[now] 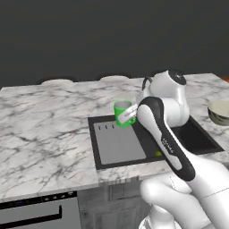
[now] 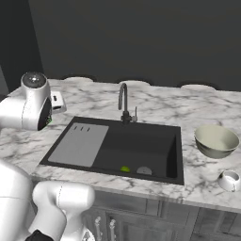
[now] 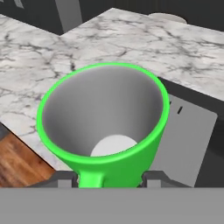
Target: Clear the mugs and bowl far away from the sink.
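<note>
Gripped in our gripper [image 3: 112,178] — one green mug [image 3: 105,127], frame centre, above the sink's [image 2: 141,146] left edge. We count one bowl [image 2: 215,140] and one whitish mug [image 2: 229,180] — lower right tabletop [image 2: 207,106].

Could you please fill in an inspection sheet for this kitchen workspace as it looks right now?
Surface: white marble counter with grey veins, set with a black sink and its grey drainboard.
Job's things: green mug held off the counter at the sink's back left corner; cream bowl and whitish mug on the counter right of the sink, the mug nearer the front edge.
Clutter: a small yellow-green thing and a pale round thing in the basin; too small to name.
Pincer: pincer shut on the green mug at its handle side.
Cables: nothing seen.
Surroundings: dark wall, faucet behind the basin, cabinets below.
</note>
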Controlling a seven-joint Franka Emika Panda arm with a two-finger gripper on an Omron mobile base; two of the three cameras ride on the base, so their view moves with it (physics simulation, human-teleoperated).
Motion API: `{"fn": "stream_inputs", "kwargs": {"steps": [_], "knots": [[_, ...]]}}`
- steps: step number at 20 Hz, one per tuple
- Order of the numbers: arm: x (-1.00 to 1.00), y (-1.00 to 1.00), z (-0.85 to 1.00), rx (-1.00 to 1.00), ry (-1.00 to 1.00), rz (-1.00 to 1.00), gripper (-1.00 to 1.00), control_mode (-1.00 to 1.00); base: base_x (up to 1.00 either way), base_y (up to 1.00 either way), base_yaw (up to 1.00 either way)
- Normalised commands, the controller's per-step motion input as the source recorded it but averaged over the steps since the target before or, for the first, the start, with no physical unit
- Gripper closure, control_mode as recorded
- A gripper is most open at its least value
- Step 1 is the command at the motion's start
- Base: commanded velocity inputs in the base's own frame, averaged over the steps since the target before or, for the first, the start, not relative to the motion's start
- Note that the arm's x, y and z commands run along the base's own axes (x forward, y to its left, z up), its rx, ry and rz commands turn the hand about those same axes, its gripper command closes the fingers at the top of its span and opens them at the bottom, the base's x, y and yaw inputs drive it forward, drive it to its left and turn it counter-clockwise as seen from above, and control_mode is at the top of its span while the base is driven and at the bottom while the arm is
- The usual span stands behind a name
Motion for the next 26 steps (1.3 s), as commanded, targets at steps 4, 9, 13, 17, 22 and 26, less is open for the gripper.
{"fn": "stream_inputs", "kwargs": {"steps": [4,9,13,17,22,26], "knots": [[-0.02,0.0,0.0,0.0,0.0,0.0,1.0,1.0,-0.26,0.0,0.0],[0.0,0.0,0.0,0.0,0.0,0.0,1.0,1.0,-0.63,0.0,0.04],[0.0,0.0,0.0,0.0,0.0,0.0,1.0,1.0,-0.69,0.0,0.25],[0.0,0.0,0.0,0.0,0.0,0.0,1.0,1.0,-0.47,0.0,0.46],[0.0,0.0,0.0,0.0,0.0,0.0,1.0,1.0,-0.29,0.0,0.58],[0.0,0.0,0.0,0.0,0.0,0.0,1.0,1.0,-0.27,0.0,0.7]]}}
